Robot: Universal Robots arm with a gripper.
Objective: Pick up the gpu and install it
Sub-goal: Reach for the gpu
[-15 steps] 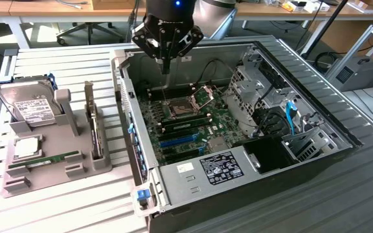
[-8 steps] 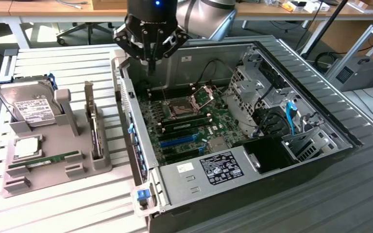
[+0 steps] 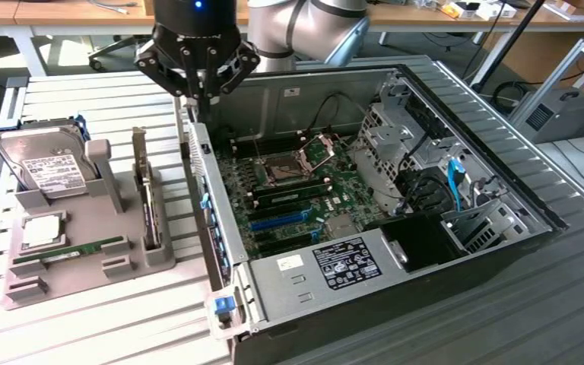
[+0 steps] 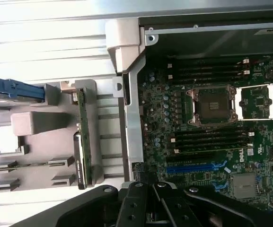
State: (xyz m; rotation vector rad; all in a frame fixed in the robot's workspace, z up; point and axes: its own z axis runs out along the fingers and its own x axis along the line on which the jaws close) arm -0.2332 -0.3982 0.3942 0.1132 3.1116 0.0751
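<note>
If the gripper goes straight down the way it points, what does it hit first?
Probably the top edge of the computer case wall, almost directly under the shut gripper. The gpu stands in its holder further to the exterior view's left, off that line. Depth is unclear.

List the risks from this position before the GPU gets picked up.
1. The gripper is shut and hangs above the case's rear wall, beside the gpu rather than over it. Lowering here would likely hit metal.
2. The gpu stands on edge in a narrow slot of the grey holder. An off-centre grasp may tilt or jam it.
</note>
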